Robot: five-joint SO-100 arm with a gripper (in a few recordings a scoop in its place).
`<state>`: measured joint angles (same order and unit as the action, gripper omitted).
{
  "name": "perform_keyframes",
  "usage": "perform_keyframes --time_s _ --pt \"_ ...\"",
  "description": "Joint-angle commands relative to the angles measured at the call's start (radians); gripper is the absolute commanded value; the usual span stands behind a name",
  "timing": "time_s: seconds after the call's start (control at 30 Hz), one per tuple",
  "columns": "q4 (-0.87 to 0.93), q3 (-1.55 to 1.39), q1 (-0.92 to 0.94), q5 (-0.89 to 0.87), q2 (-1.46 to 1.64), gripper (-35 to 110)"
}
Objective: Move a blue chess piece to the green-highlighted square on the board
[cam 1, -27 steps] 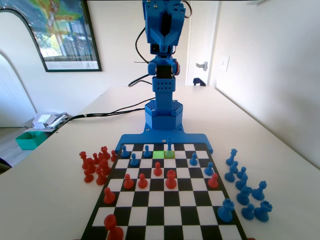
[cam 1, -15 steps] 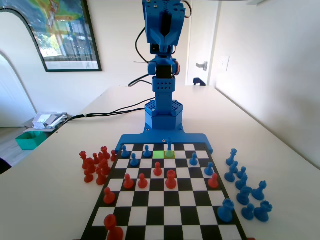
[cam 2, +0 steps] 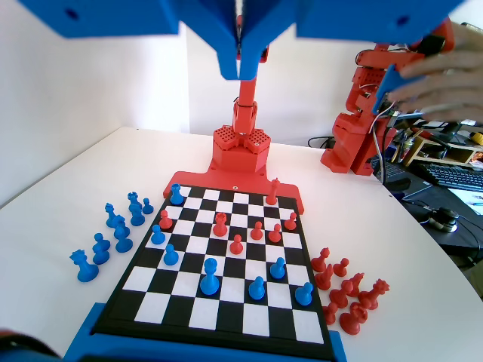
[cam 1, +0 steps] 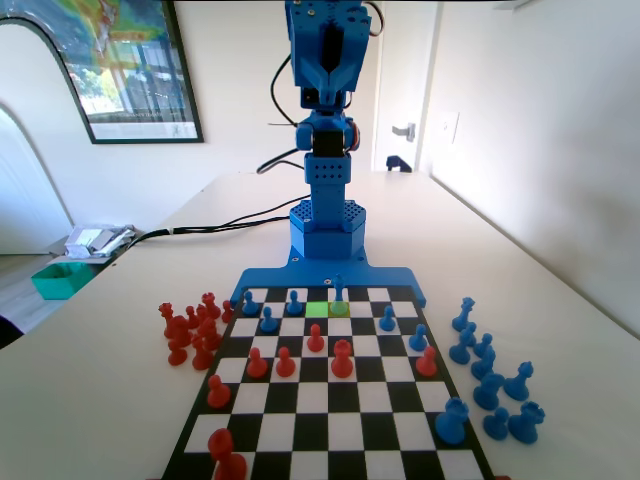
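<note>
Showed no change from the earlier fixed views: arm raised, pieces unmoved. Held the pincer [cam 2: 240,64] high above the board [cam 2: 139,302], jaws pressed together on nothing. Left the blue chess piece [cam 1: 339,293] on the dull yellow-green square [cam 1: 340,310], just right of the green-highlighted square [cam 1: 317,309] in the fixed view. Would risk, on descent, clipping the neighbouring blue pawn [cam 1: 294,301], given the tight spacing in that row. Could not make out the highlighting in the wrist view; saw the nearest row whole, clear of the blue edge.
</note>
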<state>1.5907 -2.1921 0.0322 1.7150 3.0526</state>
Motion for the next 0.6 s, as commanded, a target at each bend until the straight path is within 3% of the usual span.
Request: perform_keyframes --time_s 0.0,0.57 --pt "-0.017 0.009 0.003 0.012 0.003 1" --pt "-0.017 0.011 0.005 0.011 0.003 1"
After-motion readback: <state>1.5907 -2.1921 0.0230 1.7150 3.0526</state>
